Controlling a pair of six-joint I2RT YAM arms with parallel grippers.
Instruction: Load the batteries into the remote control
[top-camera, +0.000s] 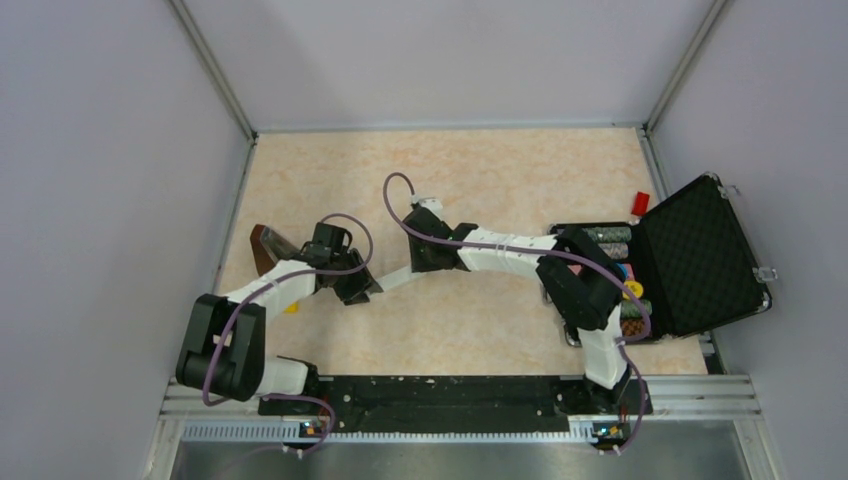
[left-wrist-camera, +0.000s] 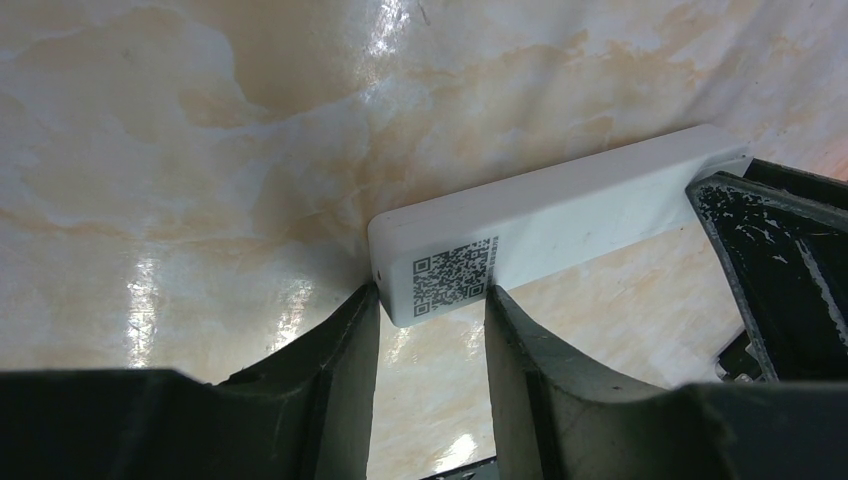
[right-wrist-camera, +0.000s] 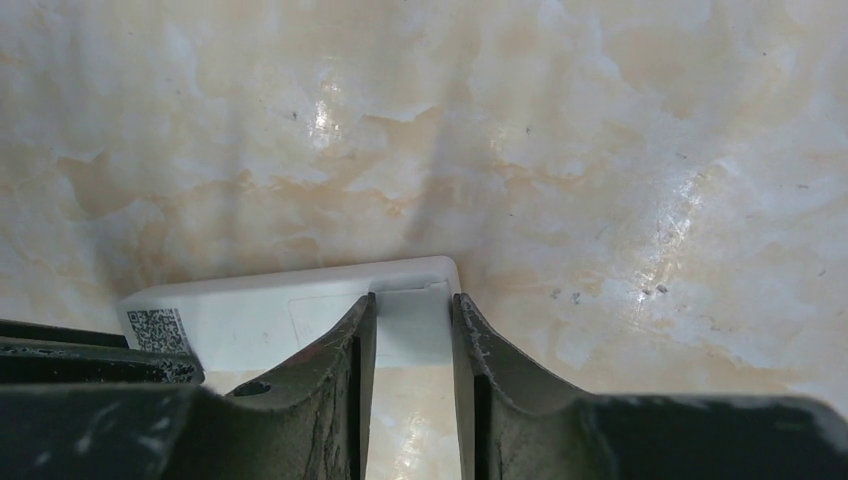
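Overhead, the left gripper (top-camera: 358, 288) and right gripper (top-camera: 425, 260) meet over the middle of the bench (top-camera: 480, 180), well apart from the open black case (top-camera: 700, 255) on the right. From the left wrist, I see the remote control (left-wrist-camera: 560, 210), QR-code side showing, its QR-code end against part-spread fingertips (left-wrist-camera: 345, 340). From the right wrist, part-spread fingertips (right-wrist-camera: 340, 350) sit over its other end. Whether either gripper clamps it, I cannot tell.

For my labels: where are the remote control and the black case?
remote control (left-wrist-camera: 600, 195), left wrist view, its white QR-code face.
black case (top-camera: 700, 255), top external view, its foam-lined lid.
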